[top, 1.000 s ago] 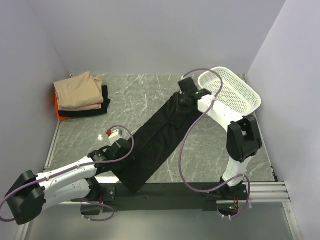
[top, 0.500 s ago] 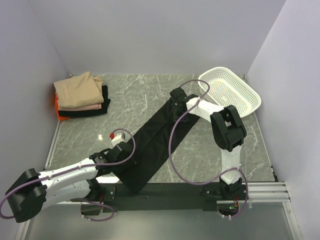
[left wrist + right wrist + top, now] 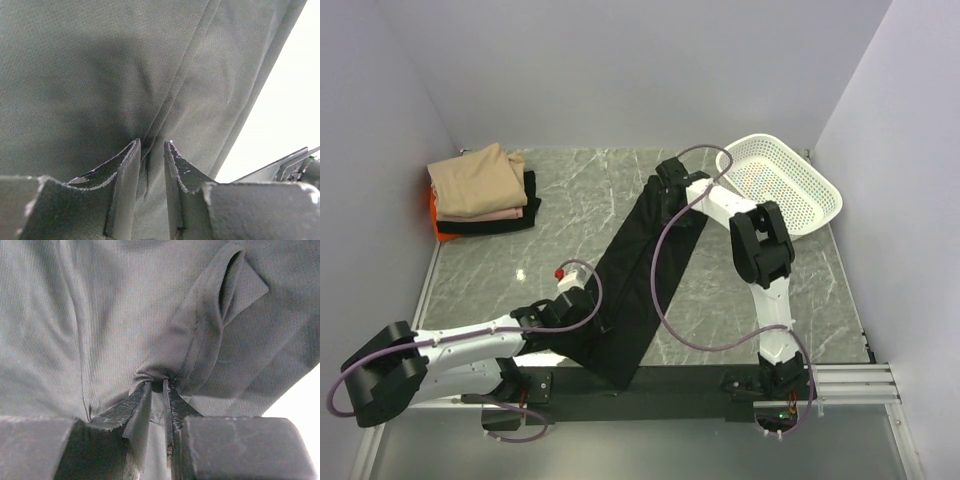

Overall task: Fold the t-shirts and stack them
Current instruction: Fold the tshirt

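A black t-shirt (image 3: 638, 275), folded into a long narrow strip, stretches diagonally across the table from the near middle to the far right of centre. My left gripper (image 3: 582, 300) is part open at its near left edge; the cloth (image 3: 150, 75) fills the left wrist view and bunches between the fingers (image 3: 127, 175). My right gripper (image 3: 670, 180) is shut on the far end; the right wrist view shows a hem and fold (image 3: 200, 330) pinched at the fingertips (image 3: 140, 400). A stack of folded t-shirts (image 3: 480, 190), tan on top over pale pink, black and orange, lies at the far left.
A white perforated plastic basket (image 3: 790, 170) stands tilted at the far right corner, close to the right arm. Grey walls close in the marble table (image 3: 570, 190) on three sides. A metal rail runs along the near edge.
The right gripper has lowered the far end of the black t-shirt toward the table. The left gripper has moved right with the near end, so the strip now lies steeper.
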Motion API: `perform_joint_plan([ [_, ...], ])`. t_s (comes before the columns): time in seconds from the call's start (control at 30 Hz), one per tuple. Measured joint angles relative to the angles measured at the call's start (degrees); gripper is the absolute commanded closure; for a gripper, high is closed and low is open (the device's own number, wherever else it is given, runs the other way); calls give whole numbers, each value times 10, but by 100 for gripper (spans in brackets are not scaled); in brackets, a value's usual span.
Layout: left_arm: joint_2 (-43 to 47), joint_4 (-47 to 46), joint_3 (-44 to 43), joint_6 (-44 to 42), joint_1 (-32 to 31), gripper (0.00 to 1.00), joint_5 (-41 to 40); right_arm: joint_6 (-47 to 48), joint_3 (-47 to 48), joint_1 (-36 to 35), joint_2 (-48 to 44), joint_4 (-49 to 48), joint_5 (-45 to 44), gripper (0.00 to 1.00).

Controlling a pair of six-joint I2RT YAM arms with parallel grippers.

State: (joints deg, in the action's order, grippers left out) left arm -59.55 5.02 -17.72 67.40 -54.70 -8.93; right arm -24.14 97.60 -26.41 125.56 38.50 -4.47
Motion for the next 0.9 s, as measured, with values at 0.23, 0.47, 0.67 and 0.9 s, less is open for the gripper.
perform_joint_plan([
  [0.23,-73,-46,-35,-1,-4,68,8,11,124,16,74,37,9,76],
  [0.47,-124,-80,-64,-1,-8,67,16,14,203,31,120,55,24,76],
  [0.67,-164,-111,-91,-1,-9,67,22,14,262,42,153,64,38,74],
  [0.9,-229,-151,-131,-2,-16,68,45,13,315,57,184,65,67,71],
])
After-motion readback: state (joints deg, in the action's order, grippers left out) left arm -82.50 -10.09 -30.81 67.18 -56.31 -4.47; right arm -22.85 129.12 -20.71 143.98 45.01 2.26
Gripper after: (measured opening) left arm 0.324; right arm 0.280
